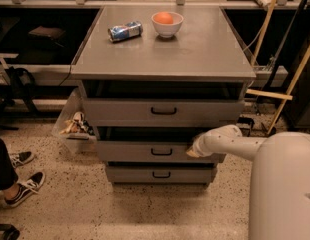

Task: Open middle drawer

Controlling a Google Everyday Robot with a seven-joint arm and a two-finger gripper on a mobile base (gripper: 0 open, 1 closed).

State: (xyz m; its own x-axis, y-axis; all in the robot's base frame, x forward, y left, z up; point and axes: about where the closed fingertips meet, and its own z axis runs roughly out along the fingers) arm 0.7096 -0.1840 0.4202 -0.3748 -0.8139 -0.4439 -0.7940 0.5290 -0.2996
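My arm (pixel 230 140) is a smooth off-white tube; the body (pixel 282 189) behind it is a bulky pale shell. The gripper (pixel 193 152) sits at the right end of the middle drawer (pixel 140 152).

We have a single view, looking forward and down from above the robot's body (pixel 282 184) at the cabinet (pixel 195 49), fairly near, front-on; the gripper (pixel 193 151) shows right of centre, against the middle drawer (pixel 125 151).

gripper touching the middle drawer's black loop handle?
Apart. Camera view: the gripper sits beside the small black loop handle, with bare front of the grey metal middle drawer showing between them.
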